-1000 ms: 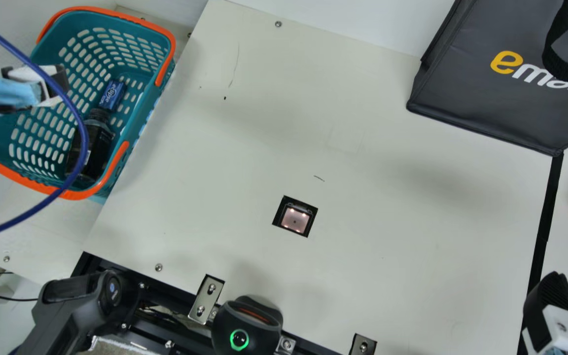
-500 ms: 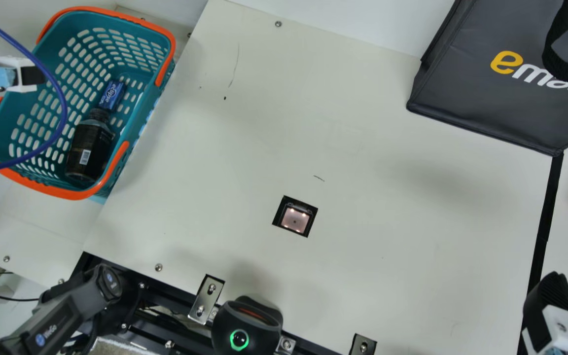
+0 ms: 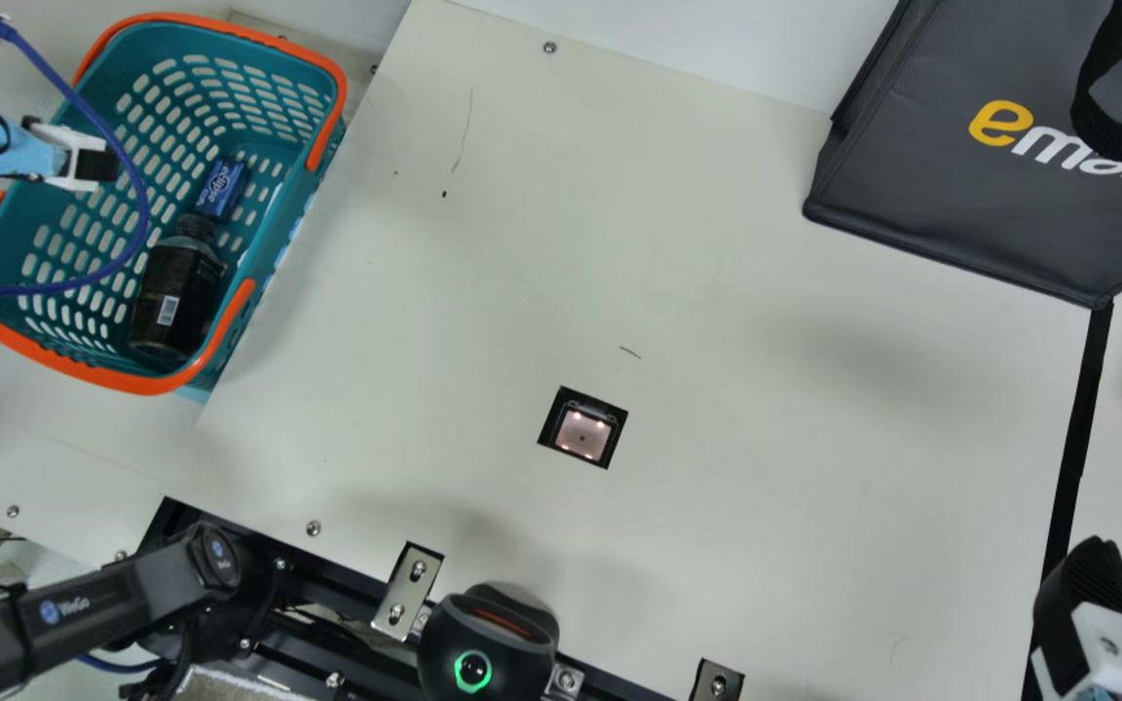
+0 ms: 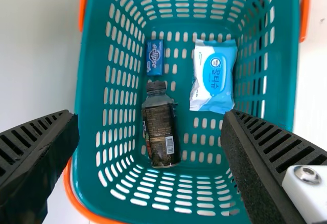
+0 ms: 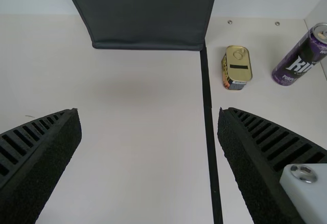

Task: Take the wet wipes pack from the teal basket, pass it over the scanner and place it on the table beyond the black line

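We edge our left gripper (image 4: pixel 150 122) further over the basket (image 4: pixel 287 55), fingers apart, likely readying to grasp the wipes (image 4: pixel 214 76).

The left gripper (image 3: pixel 101 166) hangs above the teal basket (image 3: pixel 279 146), its fingers spread wide; the right gripper (image 3: pixel 1090 570) (fingers parted too) is well apart from that basket.

"What's that dark bottle (image 4: pixel 162 129) up to?"
"Lying on its side, a small blue box (image 4: pixel 155 58) near its cap, not touching."
"And the big dark grey bag (image 3: pixel 970 166)?"
"It has a black strap (image 3: pixel 1092 88). There's a small tin (image 5: pixel 237 66) near it, and a purple drink can (image 5: pixel 301 58) beside the tin, the two apart."
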`<state>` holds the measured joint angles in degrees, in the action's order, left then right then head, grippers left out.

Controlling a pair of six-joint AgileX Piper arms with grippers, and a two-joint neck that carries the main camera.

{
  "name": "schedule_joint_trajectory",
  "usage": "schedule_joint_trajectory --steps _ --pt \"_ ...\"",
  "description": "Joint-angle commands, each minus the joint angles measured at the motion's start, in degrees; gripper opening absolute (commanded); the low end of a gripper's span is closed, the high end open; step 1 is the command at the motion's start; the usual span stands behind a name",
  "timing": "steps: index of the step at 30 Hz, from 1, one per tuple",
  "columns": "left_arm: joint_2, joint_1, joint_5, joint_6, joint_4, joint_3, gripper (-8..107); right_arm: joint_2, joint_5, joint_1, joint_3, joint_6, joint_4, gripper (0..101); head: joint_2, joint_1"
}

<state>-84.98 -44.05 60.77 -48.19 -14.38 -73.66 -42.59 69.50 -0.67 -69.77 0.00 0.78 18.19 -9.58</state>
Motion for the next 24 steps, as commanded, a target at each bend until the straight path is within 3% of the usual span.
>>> schedule_joint_trajectory --steps 1,24 --pt "-2.09 0.43 -0.98 -0.46 0.45 0.09 90 0.00 0.00 0.00 0.00 0.00 0.00 95 0.23 1.66" --pt "-16.85 3.23 -6.46 -3.32 -0.19 0.55 90 0.00 -0.01 0.00 0.00 0.00 0.00 95 0.23 1.66"
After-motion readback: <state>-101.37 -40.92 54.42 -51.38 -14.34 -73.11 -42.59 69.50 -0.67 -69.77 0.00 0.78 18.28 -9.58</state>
